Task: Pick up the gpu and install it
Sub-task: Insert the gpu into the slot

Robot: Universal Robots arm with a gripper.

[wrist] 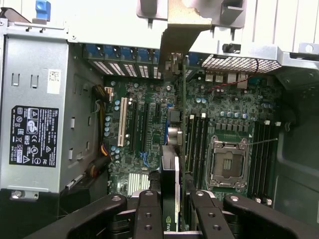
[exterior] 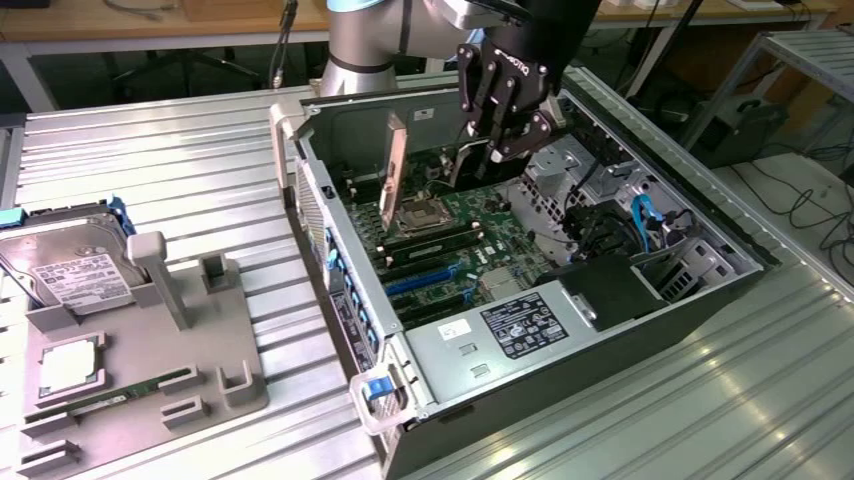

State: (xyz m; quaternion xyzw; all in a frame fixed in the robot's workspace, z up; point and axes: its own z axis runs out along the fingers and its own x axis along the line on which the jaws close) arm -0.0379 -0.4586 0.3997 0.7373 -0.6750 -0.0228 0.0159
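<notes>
My gripper (exterior: pixel 497 148) hangs inside the open computer case (exterior: pixel 340 300), over the motherboard (exterior: pixel 487 235). It is shut on the gpu (exterior: pixel 396 165), a thin black card held on edge, whose pale metal bracket points toward the case's rear wall. In the wrist view the gpu (wrist: pixel 171 194) runs edge-on between the two black fingers (wrist: pixel 148 214), with the beige bracket (wrist: pixel 185 30) at the far end. The card hovers above the board, between the expansion slots (wrist: pixel 142 127) and the memory slots (wrist: pixel 197 139), apart from the board.
A processor socket (wrist: pixel 228 164) sits beside the card's line, and a white slot (wrist: pixel 121 122) lies on its other side. The power supply (exterior: pixel 521 325) fills the case's near end. On the exterior view's left, a grey tray (exterior: pixel 147 390) holds a hard drive (exterior: pixel 67 270) and a memory stick (exterior: pixel 114 400).
</notes>
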